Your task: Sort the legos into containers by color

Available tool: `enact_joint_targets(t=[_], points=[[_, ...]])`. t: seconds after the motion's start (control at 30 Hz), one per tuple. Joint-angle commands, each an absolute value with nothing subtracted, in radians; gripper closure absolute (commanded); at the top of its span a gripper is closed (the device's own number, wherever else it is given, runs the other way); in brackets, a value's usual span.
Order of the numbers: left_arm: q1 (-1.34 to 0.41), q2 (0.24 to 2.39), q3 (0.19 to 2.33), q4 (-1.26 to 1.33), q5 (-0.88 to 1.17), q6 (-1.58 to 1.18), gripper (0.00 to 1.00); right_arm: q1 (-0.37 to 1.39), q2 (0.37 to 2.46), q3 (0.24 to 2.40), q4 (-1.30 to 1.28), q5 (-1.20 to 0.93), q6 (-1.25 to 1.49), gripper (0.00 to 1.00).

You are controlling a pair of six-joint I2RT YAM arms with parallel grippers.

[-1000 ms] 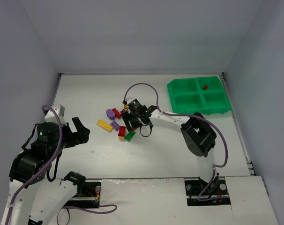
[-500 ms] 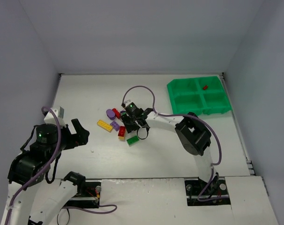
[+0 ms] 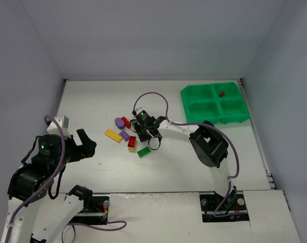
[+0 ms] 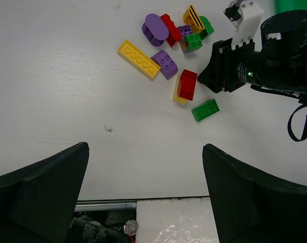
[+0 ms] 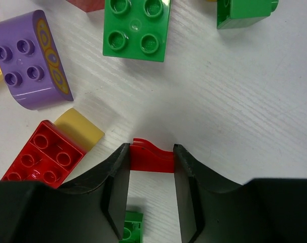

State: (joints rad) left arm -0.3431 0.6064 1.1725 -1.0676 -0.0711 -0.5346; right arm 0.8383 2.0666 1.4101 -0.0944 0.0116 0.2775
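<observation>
Red piece sits right between the right fingers, at their tips, with both inner faces against its sides. The fingers are narrow and clamped on it. Can't tell whether it's off the surface.

Wrist view:
- Just left of the piece, a red brick lies on a yellow brick, neither touching the fingers.
- Further out are a purple brick and a green four-stud brick.

Top view:
- The right fingers are at the right edge of the loose pile, mid-surface.
- A long yellow brick is on the pile's left side.
- A lone green brick lies slightly apart on the near side.
- The green tray is in the far right corner, well apart from the pile. One red bit is in its far-right compartment.

Left fingers are wide apart, holding nothing, above the left of the surface and well apart from the pile.
</observation>
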Motion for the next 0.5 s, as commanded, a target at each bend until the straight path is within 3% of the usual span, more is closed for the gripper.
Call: enact_joint_targets(t=[0.0,0.1,0.27,0.47], points=[[-0.347,0.621,1.215,-1.048,-0.071,-0.529,0.13,0.827,2.011,1.405,-0.098,0.066,0.267,0.97],[-0.347,0.629,1.218,-1.042,-0.072,-0.531,0.13,0.763,1.924,1.401,-0.100,0.094,0.239,1.00],[-0.347,0.644,1.212,-1.025,-0.069,-0.537,0.13,0.485,1.775,1.463,-0.101,0.101,0.157,1.00],[-0.345,0.670,1.200,-0.994,-0.072,-0.552,0.13,0.154,1.812,1.642,-0.103,0.031,0.081,1.00]])
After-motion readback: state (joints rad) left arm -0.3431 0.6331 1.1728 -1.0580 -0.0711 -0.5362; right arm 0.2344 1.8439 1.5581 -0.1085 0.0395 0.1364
